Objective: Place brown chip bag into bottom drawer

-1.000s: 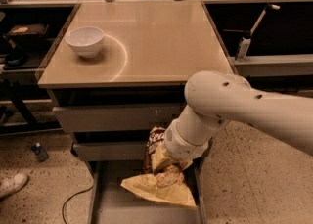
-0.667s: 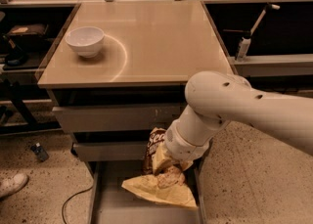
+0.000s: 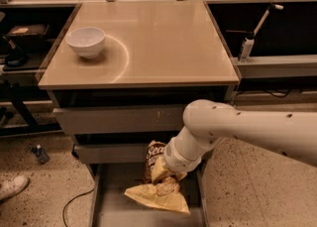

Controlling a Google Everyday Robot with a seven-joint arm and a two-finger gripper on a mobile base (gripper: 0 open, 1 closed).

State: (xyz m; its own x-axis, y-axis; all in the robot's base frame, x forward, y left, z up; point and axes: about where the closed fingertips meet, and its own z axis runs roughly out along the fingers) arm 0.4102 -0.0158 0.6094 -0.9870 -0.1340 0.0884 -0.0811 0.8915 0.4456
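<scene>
The brown chip bag (image 3: pixel 157 184) has a dark brown top with white lettering and a yellow lower part. It stands tilted over the open bottom drawer (image 3: pixel 115 212), a grey tray pulled out below two closed drawer fronts. My gripper (image 3: pixel 167 172) is at the end of the white arm, right at the bag's upper part. The wrist hides the fingers, so the hold on the bag is not visible.
A white bowl (image 3: pixel 86 41) sits on the beige cabinet top (image 3: pixel 158 37) at the left. The two upper drawers (image 3: pixel 119 119) are closed. A shoe (image 3: pixel 12 187) and a cable (image 3: pixel 74 202) lie on the speckled floor at the left. Cluttered benches stand behind.
</scene>
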